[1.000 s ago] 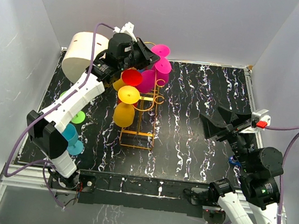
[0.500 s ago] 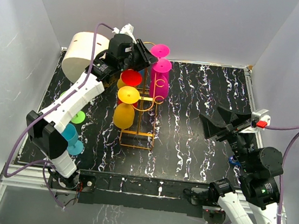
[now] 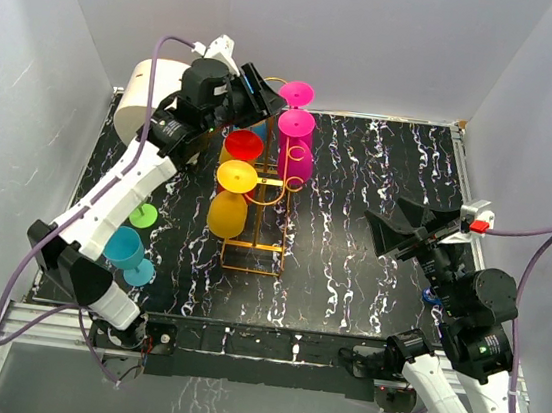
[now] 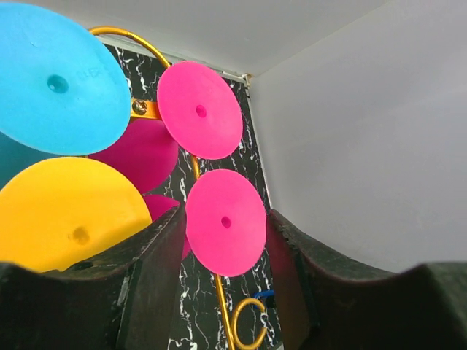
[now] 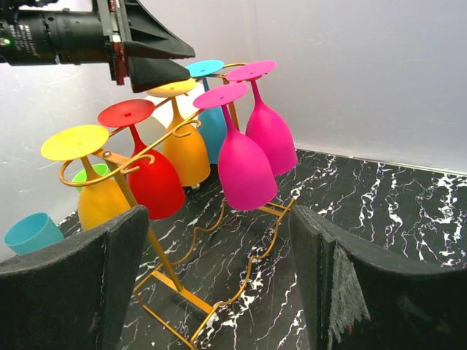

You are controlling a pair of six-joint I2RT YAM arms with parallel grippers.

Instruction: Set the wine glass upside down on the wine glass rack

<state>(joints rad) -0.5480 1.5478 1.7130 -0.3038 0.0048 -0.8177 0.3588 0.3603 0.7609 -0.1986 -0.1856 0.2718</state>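
A pink wine glass (image 3: 297, 125) hangs bowl down, foot disc uppermost, seemingly caught on the golden wire wine glass rack (image 3: 251, 248), toward 11 o'clock on the bench (image 3: 381, 169). The left tool (image 3: 258, 89), spread and empty, hovers at the foot's 10 o'clock, likely leaving the glass self-supported. The right tool (image 3: 396, 227) gapes idle at 3 o'clock.
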